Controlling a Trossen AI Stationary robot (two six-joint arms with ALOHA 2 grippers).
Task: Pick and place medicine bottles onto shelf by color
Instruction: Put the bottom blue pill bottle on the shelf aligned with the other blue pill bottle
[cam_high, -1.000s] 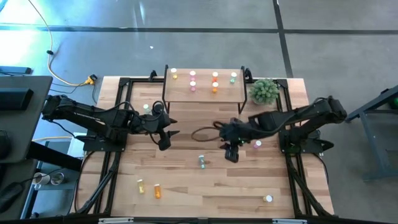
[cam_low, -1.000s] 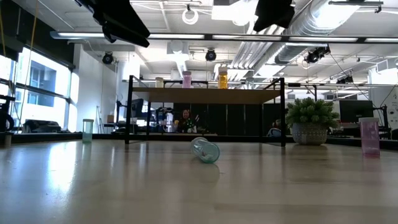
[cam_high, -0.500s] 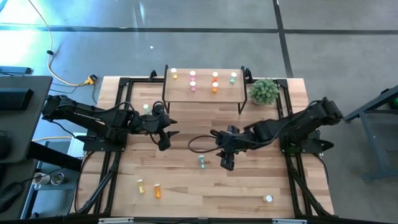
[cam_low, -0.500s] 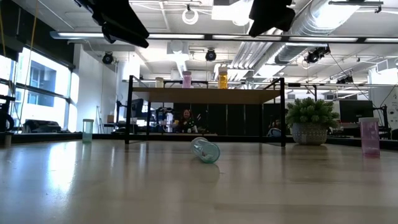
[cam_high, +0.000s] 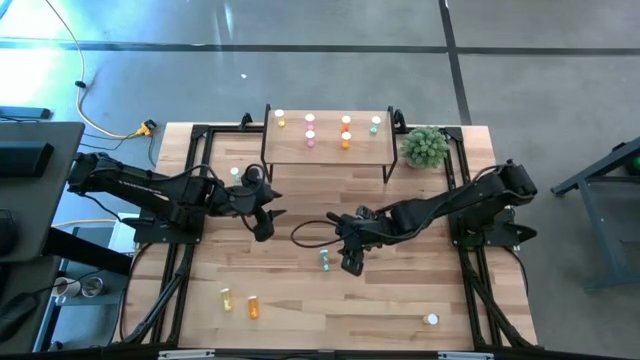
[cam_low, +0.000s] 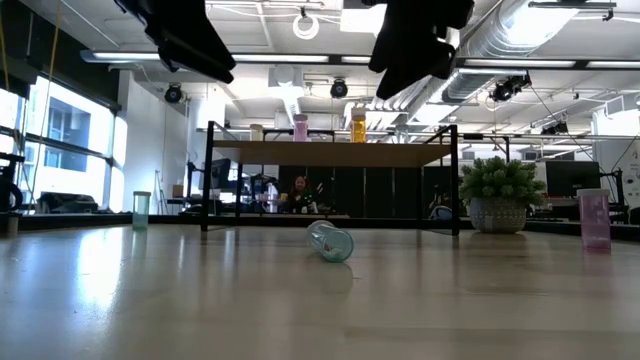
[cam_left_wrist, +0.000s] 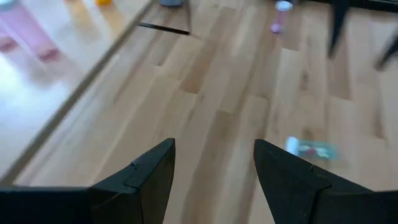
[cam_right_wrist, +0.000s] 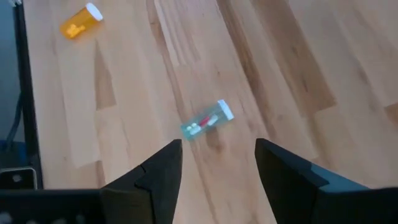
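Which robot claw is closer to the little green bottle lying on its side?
Right. The right gripper hovers just beside the green bottle, jaws open. The left gripper hangs farther off, toward the shelf.

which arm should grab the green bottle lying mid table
Right. The right gripper hovers open beside the green bottle, which sits just ahead of it in its wrist view. The left gripper waits farther off.

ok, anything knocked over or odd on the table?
Yes. The green bottle lies on its side mid-table, below the open right gripper. The orange bottle and yellow bottle near the front edge also lie flat. Those on the shelf stand upright.
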